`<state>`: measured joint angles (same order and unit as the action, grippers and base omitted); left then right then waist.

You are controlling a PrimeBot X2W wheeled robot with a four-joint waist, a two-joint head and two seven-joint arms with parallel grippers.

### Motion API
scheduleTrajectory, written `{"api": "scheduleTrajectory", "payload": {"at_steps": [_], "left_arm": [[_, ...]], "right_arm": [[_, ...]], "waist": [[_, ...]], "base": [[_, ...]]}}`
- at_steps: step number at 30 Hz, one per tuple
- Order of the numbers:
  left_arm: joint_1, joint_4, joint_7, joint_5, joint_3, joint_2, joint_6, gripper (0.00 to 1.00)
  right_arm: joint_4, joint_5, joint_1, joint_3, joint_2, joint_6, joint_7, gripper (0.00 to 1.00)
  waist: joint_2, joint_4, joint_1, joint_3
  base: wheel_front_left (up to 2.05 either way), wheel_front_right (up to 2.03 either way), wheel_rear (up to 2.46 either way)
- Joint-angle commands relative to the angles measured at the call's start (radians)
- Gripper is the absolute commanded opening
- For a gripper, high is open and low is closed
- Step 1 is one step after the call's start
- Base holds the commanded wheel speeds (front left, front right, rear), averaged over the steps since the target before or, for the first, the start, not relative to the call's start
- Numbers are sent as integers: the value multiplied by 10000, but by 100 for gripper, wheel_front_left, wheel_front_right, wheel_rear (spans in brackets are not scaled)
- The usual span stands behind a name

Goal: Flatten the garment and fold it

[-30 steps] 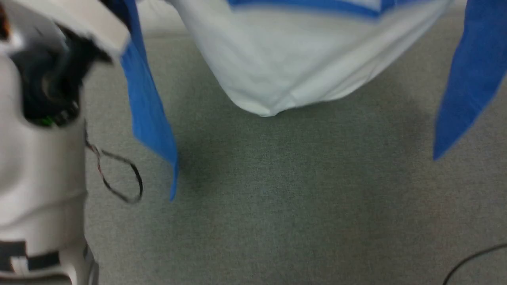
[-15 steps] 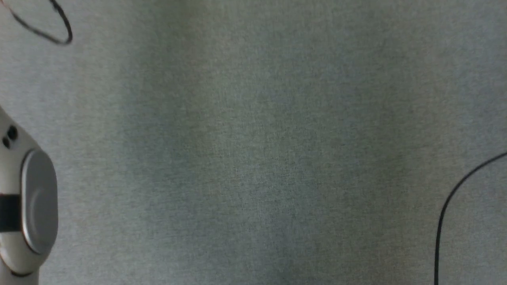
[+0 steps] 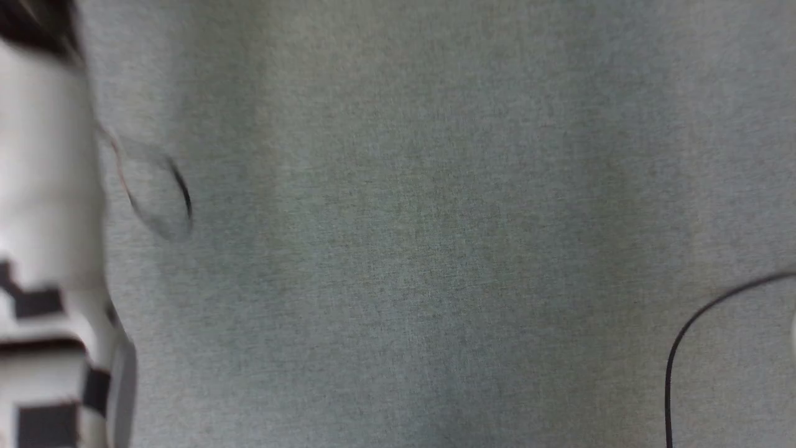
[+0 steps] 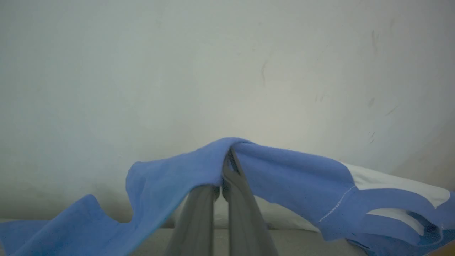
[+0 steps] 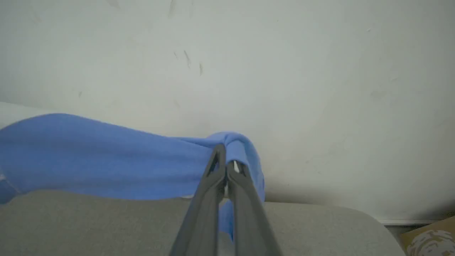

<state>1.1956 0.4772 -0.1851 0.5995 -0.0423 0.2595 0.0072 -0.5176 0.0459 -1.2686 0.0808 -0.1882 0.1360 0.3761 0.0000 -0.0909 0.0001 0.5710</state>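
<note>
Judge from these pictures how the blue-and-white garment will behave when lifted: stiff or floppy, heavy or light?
Probably floppy: the garment droops in soft waves either side of the left end effector. Likely light: a thin pinch by the right end effector seems to carry it. Its folds suggest it may bunch when laid down.

Grey fabric surface (image 3: 404, 249) (finely woven), thin black cable (image 3: 669, 386) at right

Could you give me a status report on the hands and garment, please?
Left hand shut on garment. Right hand shut on it too. Garment strung between them. Black cable at right.
</note>
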Motion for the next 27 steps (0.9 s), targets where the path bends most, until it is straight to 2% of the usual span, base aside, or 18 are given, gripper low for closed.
{"api": "scheduleTrajectory", "payload": {"at_steps": [1,4,7,13,21,27], "left_arm": [[-614,41,-7,-86,-88,99,-121,0],[-2094,44,-91,-309,-493,243,-387,0],[-3589,-135,-212,-301,-709,282,-506,0],[-6698,-1332,-768,178,-803,196,-443,0],[-10389,-3728,-1645,560,-903,124,284,0],[-12067,-5026,-2201,612,-1016,130,852,0]], "right_arm": [[9,287,638,-121,-191,-53,106,0],[377,1019,2227,-545,-384,-53,483,0],[1253,1614,3914,-766,-515,-53,806,0],[3405,2071,7239,-444,-456,-53,1471,0],[5762,1989,10980,472,375,-53,2422,0],[6687,1763,12652,1123,971,-53,2872,0]], "waist": [[0,157,-1,-673],[0,209,-1,-1292],[0,246,-1,-1894],[0,321,-1,-2946],[0,469,-1,-3953],[0,595,-1,-4316]], "base": [[0,0,0],[0,0,0],[0,0,0],[0,0,0],[0,0,0],[0,0,0]]}}
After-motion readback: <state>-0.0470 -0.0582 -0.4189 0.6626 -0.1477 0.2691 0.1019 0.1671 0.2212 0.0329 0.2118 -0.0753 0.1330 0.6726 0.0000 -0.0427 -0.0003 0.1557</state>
